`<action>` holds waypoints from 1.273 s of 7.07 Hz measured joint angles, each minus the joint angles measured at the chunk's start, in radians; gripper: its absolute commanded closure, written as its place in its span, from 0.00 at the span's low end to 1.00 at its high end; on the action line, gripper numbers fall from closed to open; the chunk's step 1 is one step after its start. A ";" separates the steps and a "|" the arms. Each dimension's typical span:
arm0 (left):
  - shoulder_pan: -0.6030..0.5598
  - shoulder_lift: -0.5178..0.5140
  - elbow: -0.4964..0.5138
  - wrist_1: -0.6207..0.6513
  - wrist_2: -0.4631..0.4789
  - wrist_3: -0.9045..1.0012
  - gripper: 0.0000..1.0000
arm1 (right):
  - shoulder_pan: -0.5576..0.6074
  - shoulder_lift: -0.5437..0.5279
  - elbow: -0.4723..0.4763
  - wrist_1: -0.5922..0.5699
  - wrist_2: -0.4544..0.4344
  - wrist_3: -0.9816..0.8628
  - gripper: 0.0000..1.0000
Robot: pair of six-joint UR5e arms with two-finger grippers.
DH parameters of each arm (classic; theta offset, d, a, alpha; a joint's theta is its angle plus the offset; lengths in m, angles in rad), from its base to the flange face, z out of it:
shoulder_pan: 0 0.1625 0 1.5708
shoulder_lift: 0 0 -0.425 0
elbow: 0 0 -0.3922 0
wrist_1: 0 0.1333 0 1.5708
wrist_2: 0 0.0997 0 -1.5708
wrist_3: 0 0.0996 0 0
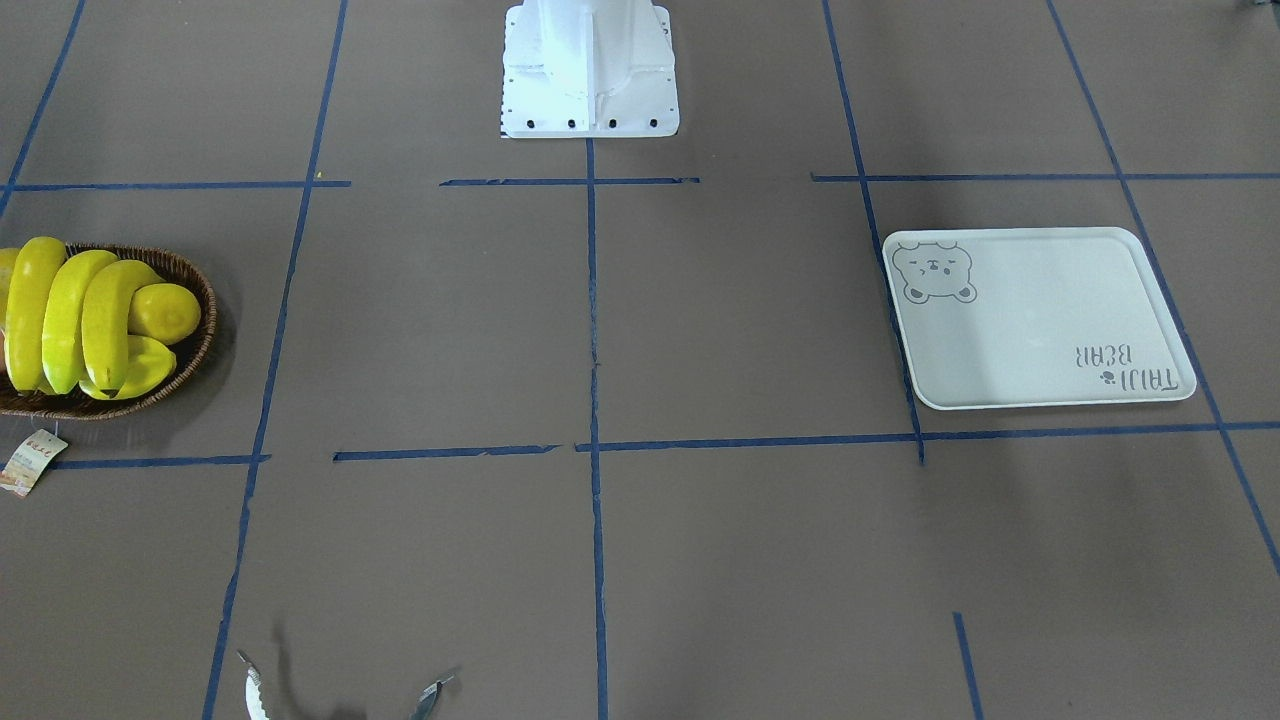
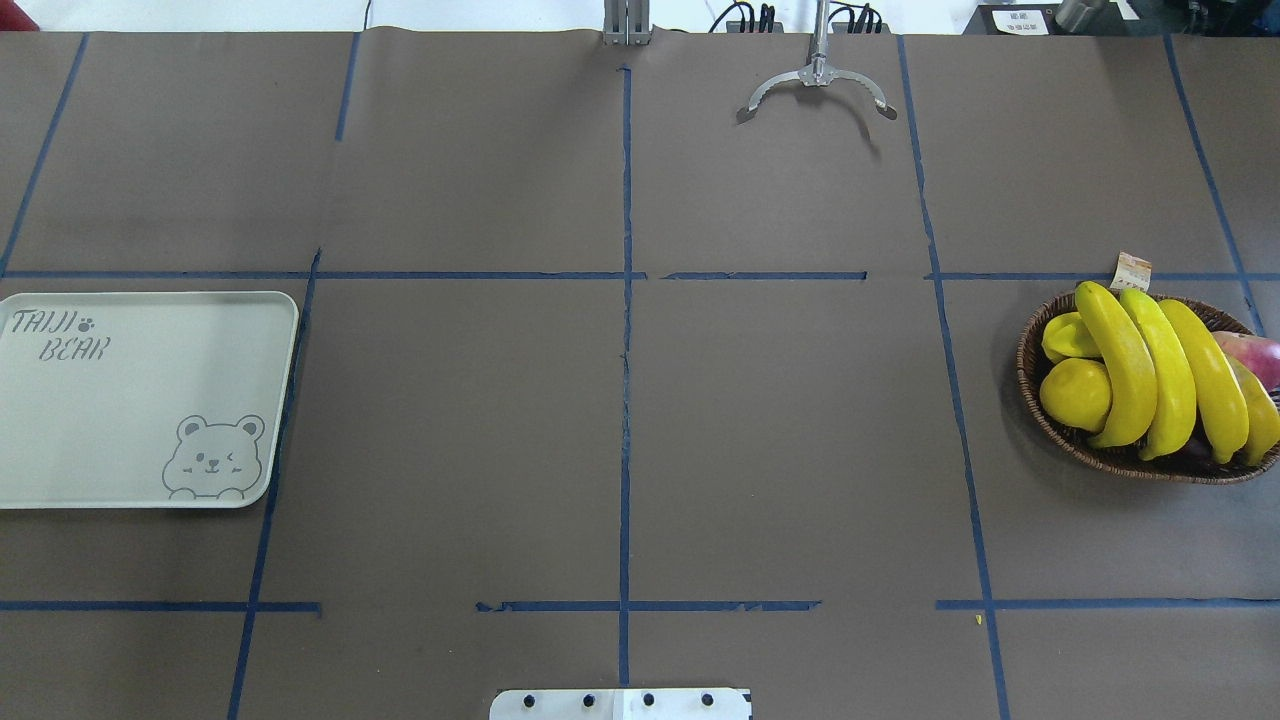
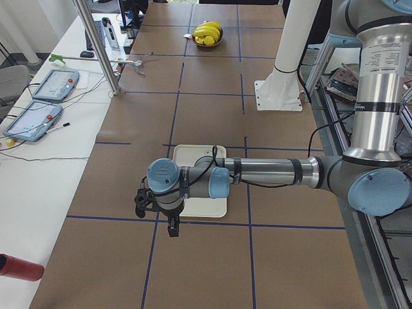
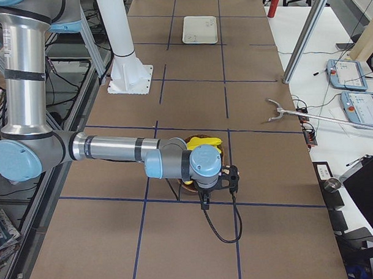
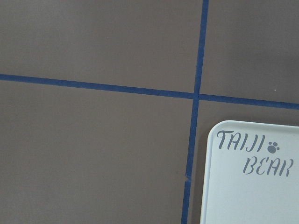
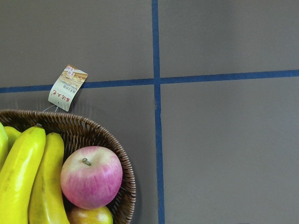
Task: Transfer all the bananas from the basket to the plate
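Observation:
Several yellow bananas (image 2: 1165, 375) lie side by side in a brown wicker basket (image 2: 1027, 345) at the table's right; they also show in the front view (image 1: 60, 310) and the right wrist view (image 6: 21, 177). The off-white bear plate (image 2: 140, 400) lies bare at the table's left, and its lettered corner shows in the left wrist view (image 5: 252, 196). My left gripper (image 3: 158, 215) hangs above the table beside the plate's outer edge. My right gripper (image 4: 218, 190) hangs above the basket's outer edge. Both are open.
The basket also holds a lemon (image 2: 1075, 393), a starfruit (image 2: 1065, 335) and a pink apple (image 6: 91, 177). A paper tag (image 6: 67, 87) lies by its rim. A metal claw tool (image 2: 815, 85) reaches in at the far edge. A white stand is at the middle of the near edge.

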 measured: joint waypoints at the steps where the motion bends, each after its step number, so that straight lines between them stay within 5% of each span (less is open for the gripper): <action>1: 0.000 0.000 0.001 0.000 0.000 0.000 0.00 | 0.000 0.001 0.002 0.001 0.000 0.000 0.00; 9: 0.001 -0.001 -0.001 -0.001 0.000 -0.002 0.00 | -0.052 0.044 0.106 0.023 0.020 0.048 0.00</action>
